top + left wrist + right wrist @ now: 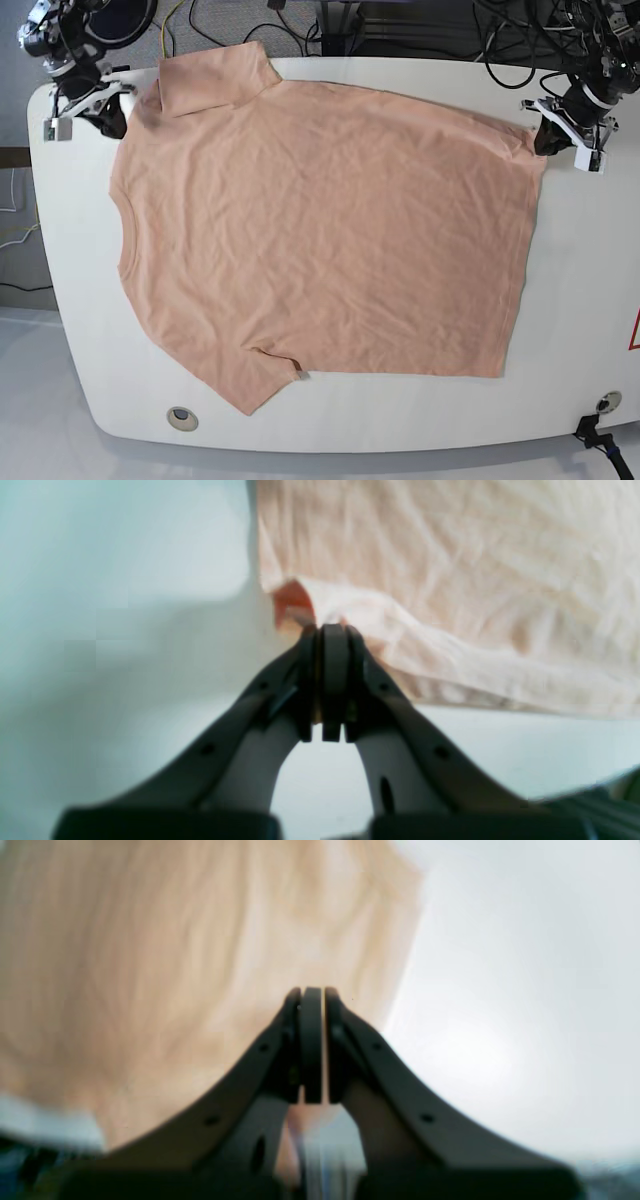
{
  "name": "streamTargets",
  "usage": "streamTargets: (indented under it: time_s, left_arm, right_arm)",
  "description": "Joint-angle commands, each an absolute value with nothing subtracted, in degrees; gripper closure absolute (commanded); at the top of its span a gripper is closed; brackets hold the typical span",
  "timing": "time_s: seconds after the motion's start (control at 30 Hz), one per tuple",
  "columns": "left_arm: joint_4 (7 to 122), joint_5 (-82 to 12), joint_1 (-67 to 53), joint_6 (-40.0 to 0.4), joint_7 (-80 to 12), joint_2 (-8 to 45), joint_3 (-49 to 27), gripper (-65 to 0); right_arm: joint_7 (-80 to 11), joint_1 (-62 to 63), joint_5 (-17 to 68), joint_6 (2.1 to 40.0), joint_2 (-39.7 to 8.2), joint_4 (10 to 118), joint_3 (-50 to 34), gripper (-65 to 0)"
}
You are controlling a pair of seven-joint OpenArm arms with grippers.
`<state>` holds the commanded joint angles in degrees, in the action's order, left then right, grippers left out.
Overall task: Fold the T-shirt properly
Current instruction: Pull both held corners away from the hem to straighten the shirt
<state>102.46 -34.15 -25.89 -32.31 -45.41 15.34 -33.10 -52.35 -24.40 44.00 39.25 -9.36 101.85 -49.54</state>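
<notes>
Peach cotton short-sleeved T-shirt (320, 230) spread flat across white rounded desk (560, 400), plain side up.

Near edge: one sleeve tip by the desk's front. Farther back, left fingers (332, 630) clenched on the hem corner at the base view's right; right fingers (312, 992) pressed together by the shoulder at its left, cloth between them not discernible.

Our peach-pink short-sleeved cotton T-shirt (320, 220), spread flat

We see it lying plain side up and lightly wrinkled on the white table, collar toward nine o'clock, hem toward three, sleeves at eleven and seven.
</notes>
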Motion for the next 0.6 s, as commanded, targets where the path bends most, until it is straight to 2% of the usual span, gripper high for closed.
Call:
streamTargets:
  time_s: [0.3,0.6]
  left_arm:
    - [104.5,-34.2,-25.9,-32.3,-45.4,15.3,-33.4,-1.2]
    - [105.2,-34.1,-25.9,-32.3,-45.5,15.3,-34.7,-1.2]
  right_arm:
    - [-52.4,-24.4,44.0,39.3,-9.4,102.1,-49.5,-0.9]
    - [-52.6,-24.5,44.1,39.2,-9.0,110.8,-49.4,-1.4]
